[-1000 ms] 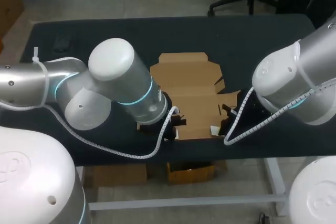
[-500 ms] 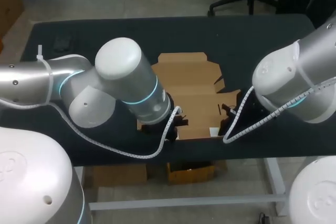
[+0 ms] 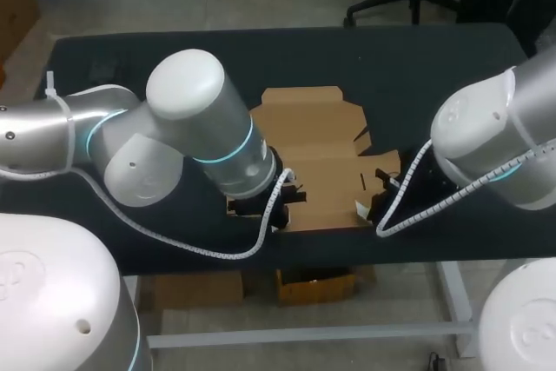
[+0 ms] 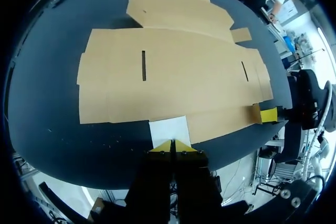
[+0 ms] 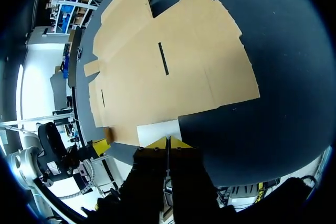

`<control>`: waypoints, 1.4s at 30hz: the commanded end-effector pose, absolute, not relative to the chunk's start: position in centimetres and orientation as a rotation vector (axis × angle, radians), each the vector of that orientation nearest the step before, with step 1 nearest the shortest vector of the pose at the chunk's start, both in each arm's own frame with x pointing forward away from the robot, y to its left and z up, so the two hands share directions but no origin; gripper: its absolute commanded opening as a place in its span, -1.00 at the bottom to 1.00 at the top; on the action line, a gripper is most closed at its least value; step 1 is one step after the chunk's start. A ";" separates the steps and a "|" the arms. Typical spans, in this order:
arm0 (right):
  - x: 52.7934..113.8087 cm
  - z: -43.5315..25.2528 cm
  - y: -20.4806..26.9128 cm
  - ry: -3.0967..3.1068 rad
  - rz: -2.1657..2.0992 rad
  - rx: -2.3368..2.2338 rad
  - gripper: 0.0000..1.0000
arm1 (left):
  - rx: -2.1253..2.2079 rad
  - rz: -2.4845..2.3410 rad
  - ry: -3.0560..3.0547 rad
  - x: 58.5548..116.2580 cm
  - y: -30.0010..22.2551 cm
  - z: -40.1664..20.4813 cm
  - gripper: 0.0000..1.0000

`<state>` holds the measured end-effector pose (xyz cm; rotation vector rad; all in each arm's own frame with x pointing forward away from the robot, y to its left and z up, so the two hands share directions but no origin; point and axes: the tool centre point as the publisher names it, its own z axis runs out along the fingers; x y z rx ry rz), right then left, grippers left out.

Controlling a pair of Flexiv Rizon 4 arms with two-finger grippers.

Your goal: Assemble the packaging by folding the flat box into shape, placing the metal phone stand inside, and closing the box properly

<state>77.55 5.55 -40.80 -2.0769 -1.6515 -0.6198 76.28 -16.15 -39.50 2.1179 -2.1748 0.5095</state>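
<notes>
A flat brown cardboard box (image 3: 314, 141) lies unfolded on the dark table (image 3: 417, 67), near its front edge. In the left wrist view my left gripper (image 4: 172, 147) is shut, and a pale front flap (image 4: 169, 129) of the box runs in between its yellow tips. My right gripper (image 5: 168, 141) is shut the same way on another pale piece of the front flap (image 5: 159, 129). From above, the right gripper (image 3: 367, 211) is at the box's front right. The left gripper is partly hidden under its own arm (image 3: 208, 132). No phone stand shows clearly.
A small dark object (image 3: 104, 69) lies at the table's back left. The table's front edge (image 3: 347, 245) runs just below both grippers. Dark tabletop stretches behind and beside the box.
My left arm's elbow has swung a little, right and then back. The right arm has shifted slightly to the right, and the pale flap at its tips has moved with it.
</notes>
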 end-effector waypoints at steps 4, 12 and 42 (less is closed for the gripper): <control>77.5 -40.4 4.6 -1.633 -0.638 -2.062 -1.00 | 2.137 0.506 -2.174 75.9 -15.4 -38.7 -1.00; 77.3 -40.0 3.5 -1.609 -0.657 -2.058 -1.00 | 2.172 0.489 -2.164 75.8 -14.2 -38.1 -1.00; 80.6 -35.4 -1.7 -1.632 -0.779 -2.039 -1.00 | 2.190 0.540 -2.149 78.3 -8.9 -32.6 -1.00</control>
